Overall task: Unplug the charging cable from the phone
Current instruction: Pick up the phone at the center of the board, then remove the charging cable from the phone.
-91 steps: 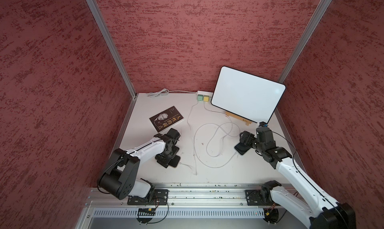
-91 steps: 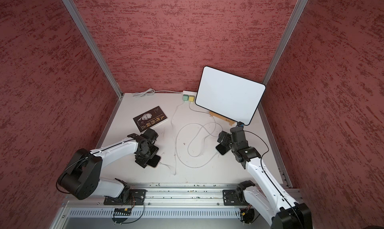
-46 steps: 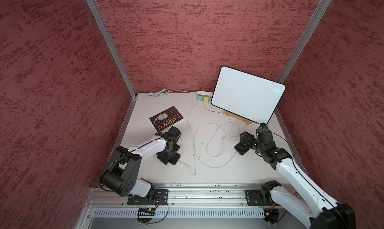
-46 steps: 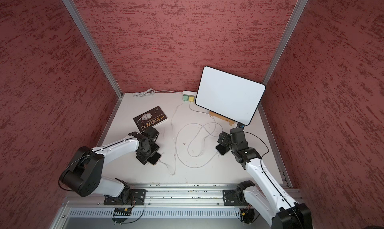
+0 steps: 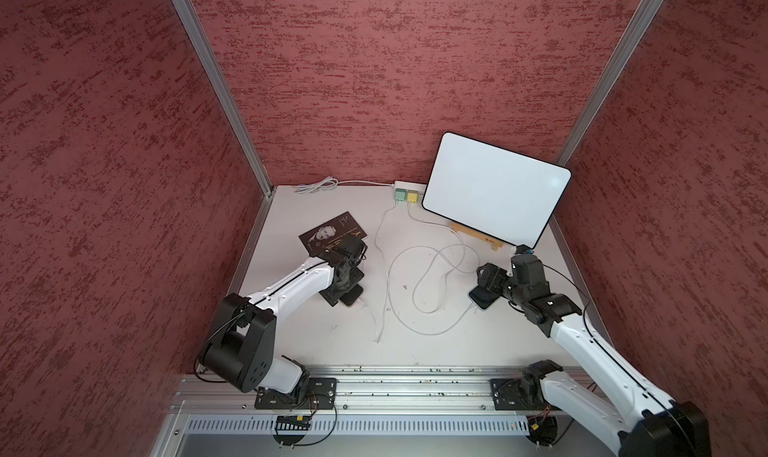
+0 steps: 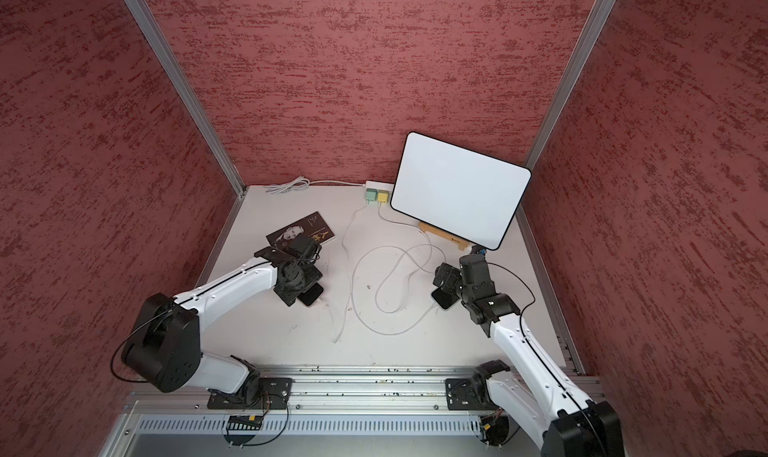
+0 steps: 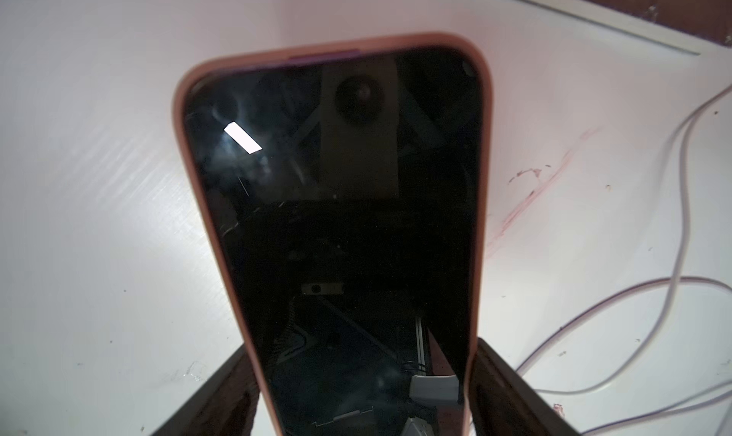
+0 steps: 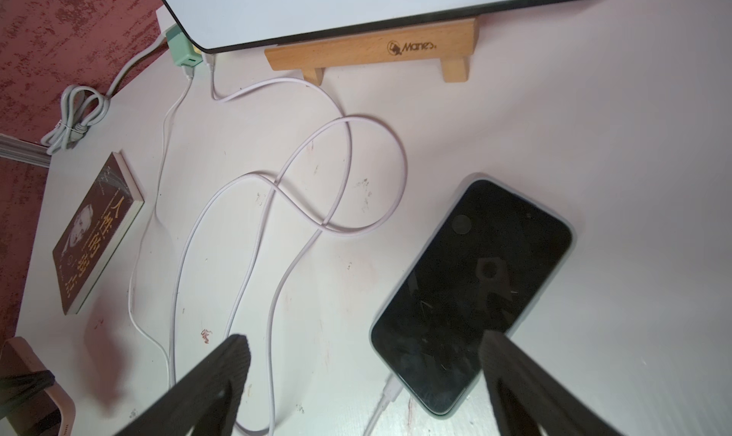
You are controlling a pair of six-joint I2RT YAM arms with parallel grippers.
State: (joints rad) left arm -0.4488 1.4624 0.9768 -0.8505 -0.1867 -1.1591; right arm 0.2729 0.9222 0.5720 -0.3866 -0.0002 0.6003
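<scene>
At the white table (image 5: 415,351) are two phones, well apart. Over on the left side, the left gripper (image 5: 341,293) holds up the pink phone (image 5: 352,300). The left wrist view shows the pink phone (image 7: 336,216) held above the table with its dark screen up. The two black fingers (image 7: 222,398) press on its long sides and hold it. I cannot tell if a cord is stuck in this phone, for that end is hidden.

Over on the right side, the right gripper (image 5: 486,278) hangs just above the pale phone (image 5: 480,304). Its fingers (image 8: 214,382) are spread wide and hold nothing. The pale phone (image 8: 471,295) lies flat, screen up. The white cable (image 8: 390,390) is plugged into the end of it that lies between the two fingers. From there the cable loops over the table toward the chargers (image 5: 401,194) by the back wall. A brown book (image 5: 332,234) lies just past the left gripper.
</scene>
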